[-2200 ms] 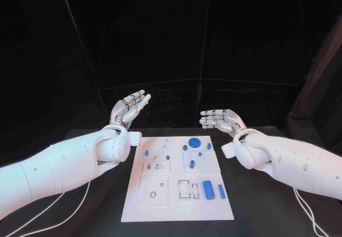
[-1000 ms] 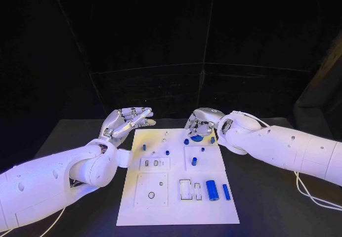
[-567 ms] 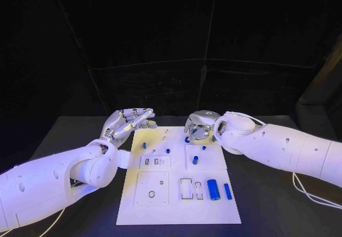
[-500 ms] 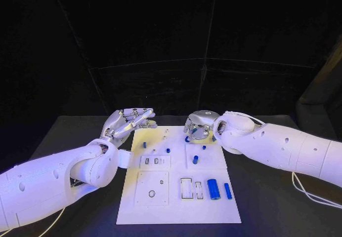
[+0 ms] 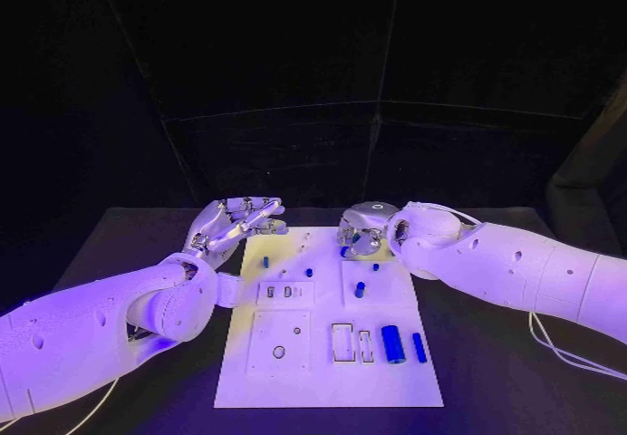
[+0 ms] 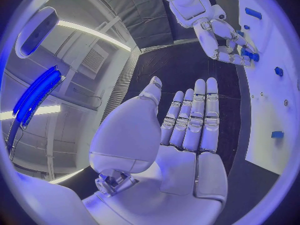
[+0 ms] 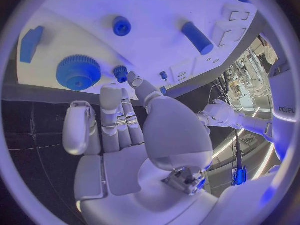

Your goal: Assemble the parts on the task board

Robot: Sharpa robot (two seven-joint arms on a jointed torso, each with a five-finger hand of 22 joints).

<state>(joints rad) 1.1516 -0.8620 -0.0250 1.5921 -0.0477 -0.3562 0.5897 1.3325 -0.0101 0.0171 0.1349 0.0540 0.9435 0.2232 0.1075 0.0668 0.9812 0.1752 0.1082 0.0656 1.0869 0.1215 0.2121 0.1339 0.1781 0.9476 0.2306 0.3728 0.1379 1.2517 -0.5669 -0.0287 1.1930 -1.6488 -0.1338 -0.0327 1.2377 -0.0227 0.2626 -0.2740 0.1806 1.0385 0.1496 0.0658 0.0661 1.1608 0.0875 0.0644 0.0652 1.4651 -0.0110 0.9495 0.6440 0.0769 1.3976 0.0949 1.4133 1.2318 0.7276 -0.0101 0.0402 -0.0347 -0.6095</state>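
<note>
Head view: task board (image 5: 327, 381) lay mid-surface. Right hand (image 5: 362, 232) hung over its far edge, fingers curled downward beside the far blue parts; whether they pinched anything could not be told. Left hand (image 5: 236, 227) hovered off the board's far left corner, fingers spread, empty.

Left wrist view: left hand (image 6: 178, 135) flat, fingers released; right hand (image 6: 223, 44) bent over the board edge.

Right wrist view: right hand (image 7: 125, 130), thumb and fingertips closed in on the small gear. This view alone revealed the large gear (image 7: 78, 72) and small gear (image 7: 120, 73) just beyond the fingertips. Advice: lower squarely, pinching the gear by its rim.
</note>
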